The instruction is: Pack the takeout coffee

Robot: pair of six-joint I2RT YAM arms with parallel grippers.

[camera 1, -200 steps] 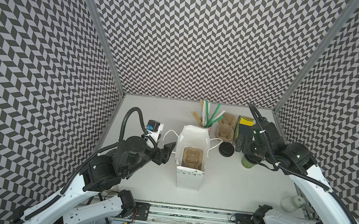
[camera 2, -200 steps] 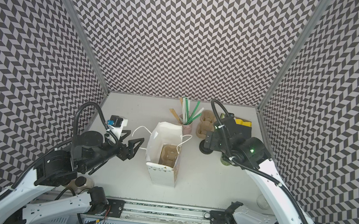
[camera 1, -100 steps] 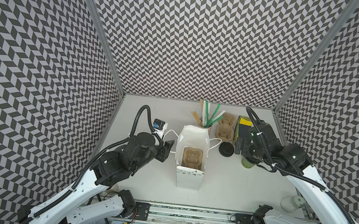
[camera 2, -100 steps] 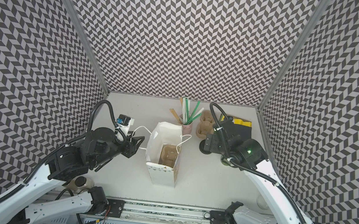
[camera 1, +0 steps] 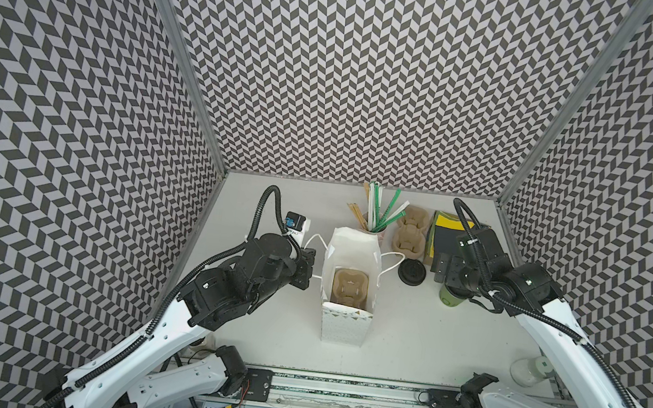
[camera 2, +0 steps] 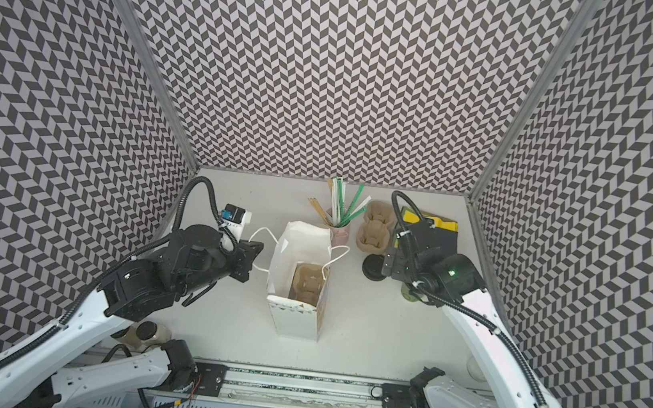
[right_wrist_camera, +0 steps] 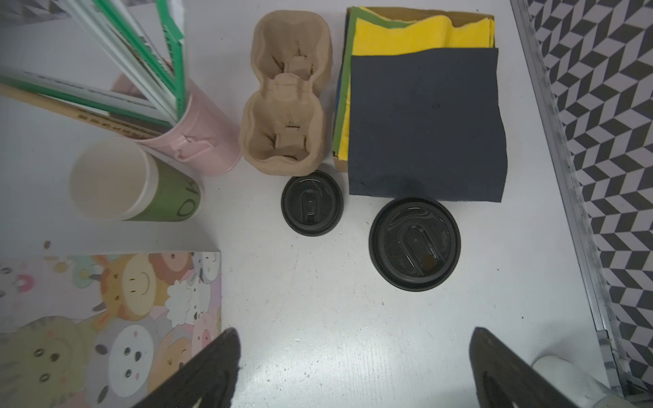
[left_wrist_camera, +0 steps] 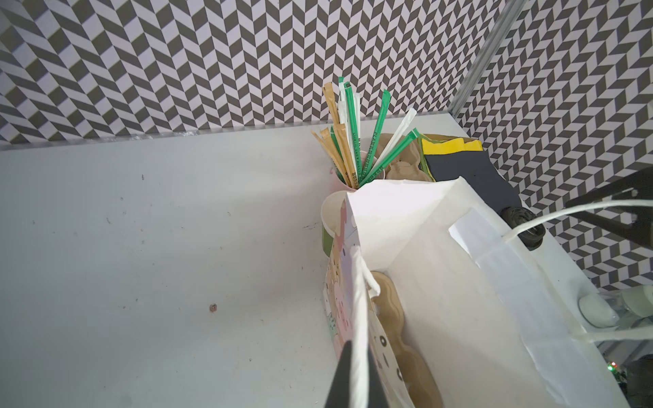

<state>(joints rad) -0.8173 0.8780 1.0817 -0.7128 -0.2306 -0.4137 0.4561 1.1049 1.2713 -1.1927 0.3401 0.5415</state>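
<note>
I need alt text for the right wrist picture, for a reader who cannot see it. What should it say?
Seen from above, the open right gripper hovers over a lidded cup standing on the white table. Beside it lie a loose black lid, a cardboard cup carrier and dark napkins; an open green cup stands by a pink cup of straws.

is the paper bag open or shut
Open: the paper bag stands upright with its mouth wide, and a cardboard cup carrier shows inside.

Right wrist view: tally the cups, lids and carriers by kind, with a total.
Black lids: 2
Green cup: 1
Pink cup: 1
Cardboard carrier: 1
Total: 5
</note>
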